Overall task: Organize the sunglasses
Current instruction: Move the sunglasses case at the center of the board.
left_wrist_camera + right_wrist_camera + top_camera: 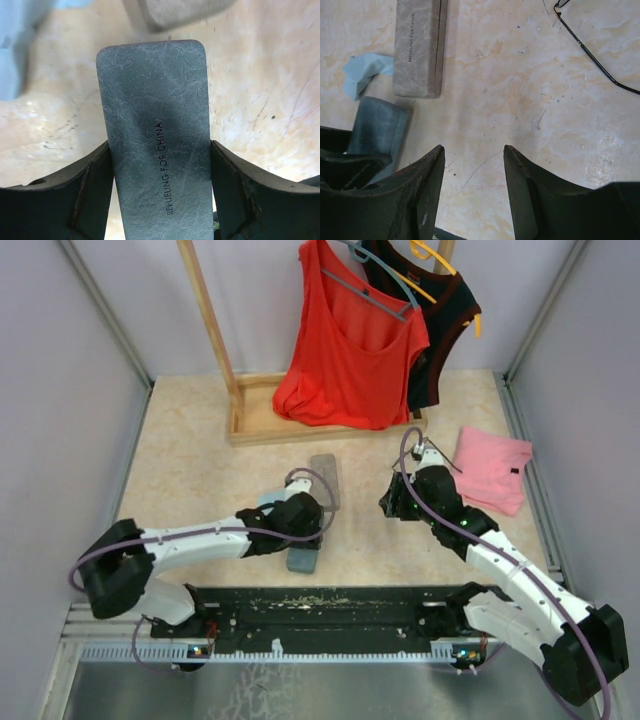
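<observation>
Now, left jaws tight on the blue-grey case [155,110]; right jaws apart, empty, sunglasses [580,44] at their two o'clock.

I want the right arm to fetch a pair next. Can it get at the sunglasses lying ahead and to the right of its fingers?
Probably yes. The right gripper is open and empty, and only bare table lies between it and the sunglasses. Only part of the frame shows, though.

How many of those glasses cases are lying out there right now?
2. A blue-grey case lies between the fingers of the left claw. A beige-grey case lies flat just beyond it. More may be hidden from view.
</observation>
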You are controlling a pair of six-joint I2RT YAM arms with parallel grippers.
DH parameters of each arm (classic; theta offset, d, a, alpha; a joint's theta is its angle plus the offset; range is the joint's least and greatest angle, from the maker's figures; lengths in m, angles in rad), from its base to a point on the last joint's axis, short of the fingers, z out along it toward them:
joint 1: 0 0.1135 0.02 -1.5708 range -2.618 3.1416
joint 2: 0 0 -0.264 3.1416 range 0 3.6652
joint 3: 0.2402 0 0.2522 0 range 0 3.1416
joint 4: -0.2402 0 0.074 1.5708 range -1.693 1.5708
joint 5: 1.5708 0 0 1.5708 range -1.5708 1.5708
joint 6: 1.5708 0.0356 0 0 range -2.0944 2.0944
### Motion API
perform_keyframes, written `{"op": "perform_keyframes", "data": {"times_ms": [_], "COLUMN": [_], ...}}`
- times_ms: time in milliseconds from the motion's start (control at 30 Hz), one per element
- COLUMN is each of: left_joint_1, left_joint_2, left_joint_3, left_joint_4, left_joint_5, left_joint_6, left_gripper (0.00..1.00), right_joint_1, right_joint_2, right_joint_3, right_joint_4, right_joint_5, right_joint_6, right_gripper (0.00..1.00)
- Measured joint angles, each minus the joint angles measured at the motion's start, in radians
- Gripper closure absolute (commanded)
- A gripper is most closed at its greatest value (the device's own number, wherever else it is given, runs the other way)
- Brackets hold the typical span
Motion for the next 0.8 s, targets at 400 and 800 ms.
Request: {"op": "perform_keyframes", "data": {"times_ms": [400,800], "left_joint_1": [-0.037,0.015], "left_joint_2": [0.232,0.357], "left_joint_3": [0.169,0.288], "left_joint_4": [-0.049,-0.093], "left_joint_5": [0.105,0.062], "left_joint_6": [-0.006,-0.111], "left_gripper": [0.79,0.81], "right_joint_1": [0.000,0.000], "right_joint_2": [0.000,-0.013], "right_joint_3": [0.000,0.000], "right_joint_4": [-0.023,-0.024], "right_joint_5": [-0.004,-0.003], "right_joint_6": [0.001,0.003], "right_gripper": [0.49,0.49]}}
